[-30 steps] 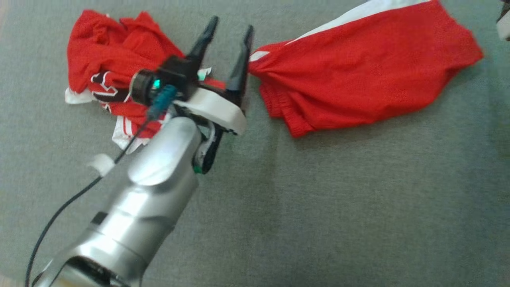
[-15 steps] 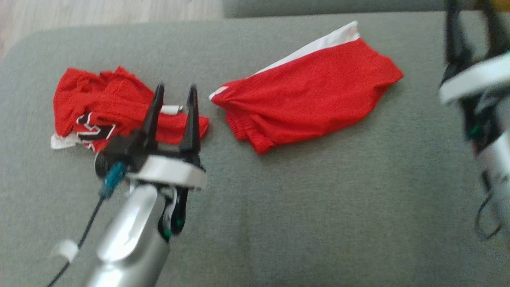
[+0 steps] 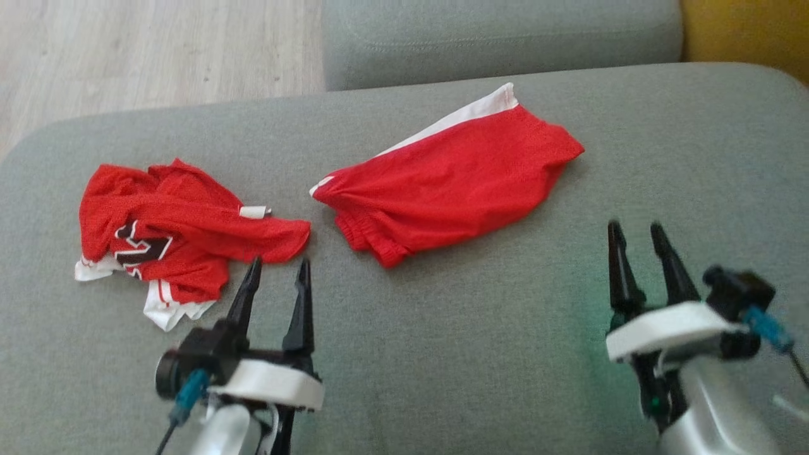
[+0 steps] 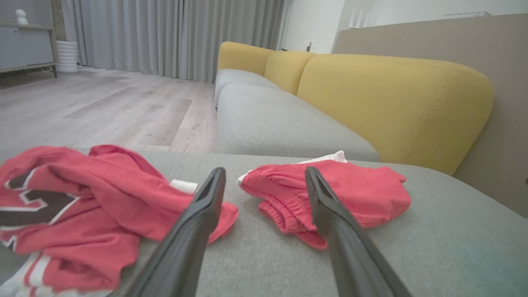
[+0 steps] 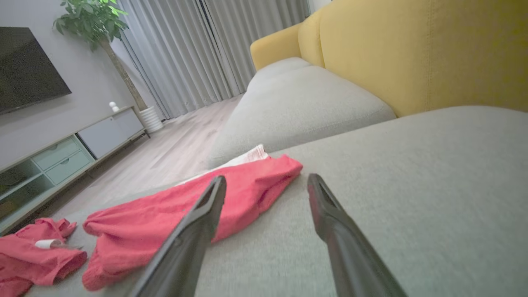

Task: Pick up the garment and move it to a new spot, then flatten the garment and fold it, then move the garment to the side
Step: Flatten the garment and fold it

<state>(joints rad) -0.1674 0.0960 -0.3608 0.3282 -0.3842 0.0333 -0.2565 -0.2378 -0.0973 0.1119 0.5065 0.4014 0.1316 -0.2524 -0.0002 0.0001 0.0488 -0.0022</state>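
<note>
Just beyond L gripper (image 3: pixel 280 261), red jersey (image 3: pixel 183 230)

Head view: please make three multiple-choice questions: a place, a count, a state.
1. Where is the jersey? A. left of the shorts B. on the shorts C. under the shorts
2. Red garments on the sofa? A. one B. two C. four
3. The left gripper and right gripper are A. both open B. both shut C. holding cloth
1 A: sofa shows between them. 2 B: jersey and shorts. 3 A: jaws spread, nothing between.
</note>
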